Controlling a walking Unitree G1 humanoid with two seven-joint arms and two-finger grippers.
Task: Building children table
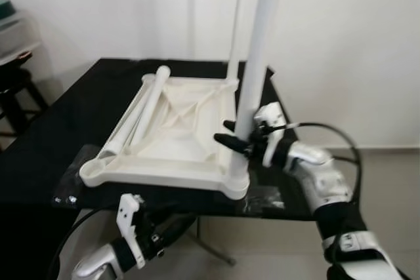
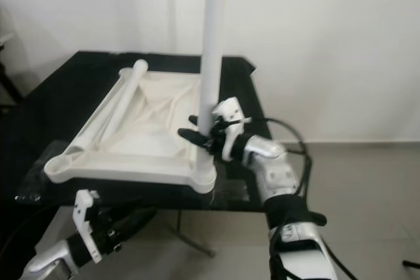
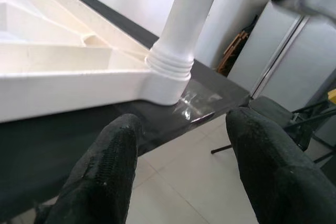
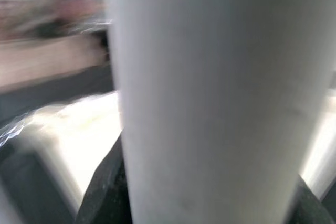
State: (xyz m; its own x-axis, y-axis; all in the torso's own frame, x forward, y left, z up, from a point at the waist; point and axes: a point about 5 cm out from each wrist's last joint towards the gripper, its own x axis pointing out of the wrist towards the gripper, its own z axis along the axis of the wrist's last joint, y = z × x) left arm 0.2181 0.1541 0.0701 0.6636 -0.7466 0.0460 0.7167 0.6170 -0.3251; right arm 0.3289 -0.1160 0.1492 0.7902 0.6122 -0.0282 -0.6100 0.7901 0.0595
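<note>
While the white tabletop (image 1: 177,129) lies upside down on the black table (image 1: 72,116), its ribbed underside faces up and its four corner sockets open upward. One white leg (image 1: 256,63) stands upright in the near right corner socket (image 1: 235,178), long axis vertical, its top end pointing toward the ceiling. A second, thinner-looking leg (image 1: 235,24) rises upright at the far right corner, just behind the first. Two loose legs (image 1: 141,113) lie flat on the left side of the tabletop, side by side, their long axes running from the near left corner toward the far edge.

The right gripper (image 1: 237,137) is clamped on the lower part of the upright near leg, just above its socket; its black fingers (image 1: 226,141) wrap the tube from the right side, and in the right wrist view the pale tube (image 4: 215,98) stands between the dark fingers (image 4: 102,192).

The left gripper (image 2: 134,220) hangs below the near edge of the black table, under the tabletop's front rim, apart from every part. In the left wrist view its two black fingers (image 3: 105,177) are spread wide with nothing between them, pointing up toward the ringed base of the upright leg (image 3: 170,66) seated in its corner socket. Grey floor tiles (image 1: 262,247) lie beneath.
</note>
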